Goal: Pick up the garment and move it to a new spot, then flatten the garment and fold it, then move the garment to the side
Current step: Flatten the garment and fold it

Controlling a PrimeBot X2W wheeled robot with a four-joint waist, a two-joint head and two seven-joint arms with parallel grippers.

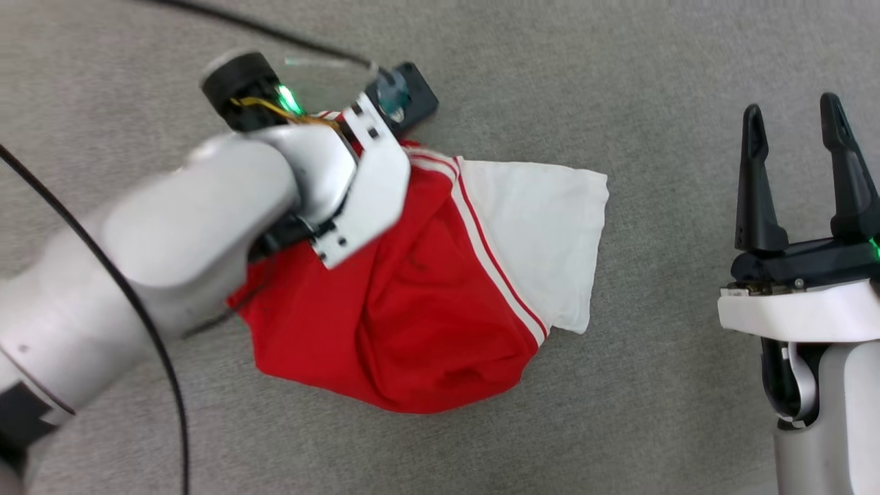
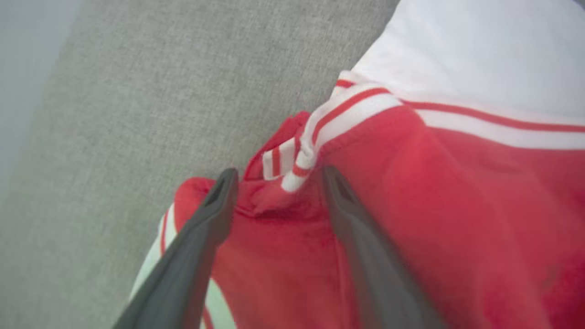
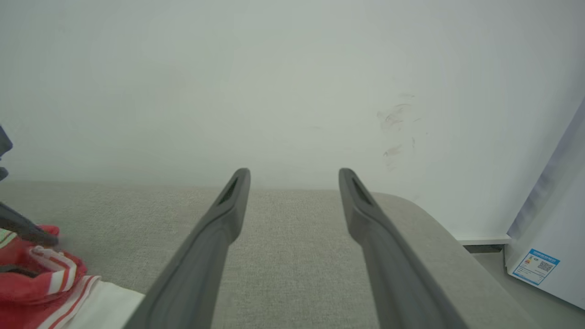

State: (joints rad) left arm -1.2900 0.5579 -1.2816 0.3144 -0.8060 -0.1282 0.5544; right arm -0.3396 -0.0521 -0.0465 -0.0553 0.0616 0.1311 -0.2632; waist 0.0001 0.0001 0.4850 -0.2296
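Left gripper (image 2: 279, 179) first: its two dark fingers stand apart with nothing clamped, and a bunched red fold of the garment (image 2: 457, 205) and its striped trim (image 2: 297, 155) sit in the gap. Whether the pads press the cloth I cannot tell. That close look is the left wrist view's. From the head, the pale left forearm (image 1: 192, 213) and its white wrist plate (image 1: 364, 185) lie over those fingers, and you get the whole heap instead: the garment (image 1: 426, 302) crumpled, plain red up, one white sleeve (image 1: 543, 234) spread toward the robot's right. The right wrist view catches the garment (image 3: 27, 278) low at its left edge, a dark finger (image 3: 23, 226) of the left gripper at the trim.

Right gripper (image 1: 793, 110) — fingers wide, empty, over the grey woven surface (image 1: 687, 426), well apart from the sleeve. In its own view the right gripper (image 3: 295, 176) points across that surface to a white wall (image 3: 292, 82) with faint scuff marks (image 3: 395, 119). A white cabinet (image 3: 548, 219) with a blue label (image 3: 534, 267) stands past the surface's rounded edge.

A black cable (image 1: 165, 371) curves beside the left forearm, and a black camera block (image 1: 402, 96) sits just beyond the wrist.

The garment's neck end lies right between the left fingers, and the rest spreads back toward the robot and to its right.
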